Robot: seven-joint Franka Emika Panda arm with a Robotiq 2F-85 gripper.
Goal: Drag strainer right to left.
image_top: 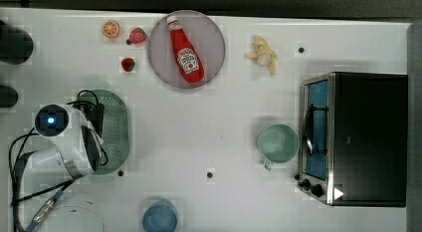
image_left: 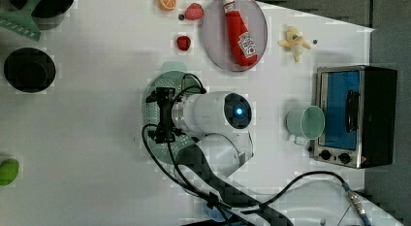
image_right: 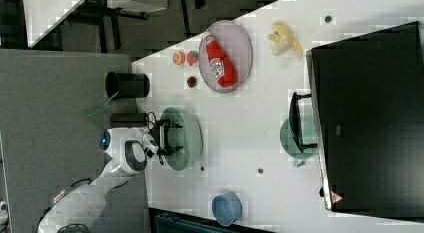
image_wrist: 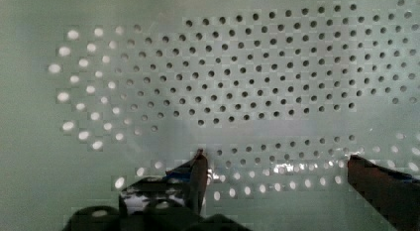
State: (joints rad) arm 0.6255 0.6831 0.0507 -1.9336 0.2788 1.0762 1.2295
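Sitting at the top view's far left: strainer (image_top: 115, 130), well apart from the mug (image_top: 277, 143) by the toaster oven (image_top: 354, 138). Gripper (image_wrist: 275, 164) spread wide, down inside the perforated bowl, pinching nothing. Probably hooking the inner wall rather than lifting, handy for dragging.

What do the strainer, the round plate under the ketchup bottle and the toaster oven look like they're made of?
Strainer: probably plastic, pale mint green, matte, with evenly moulded holes and a soft sheen. Plate: grey and dull, with no glare; plastic or ceramic, hard to say which. Toaster oven: likely metal, with a black top, a shiny silver front frame and a glass-looking door showing blue.
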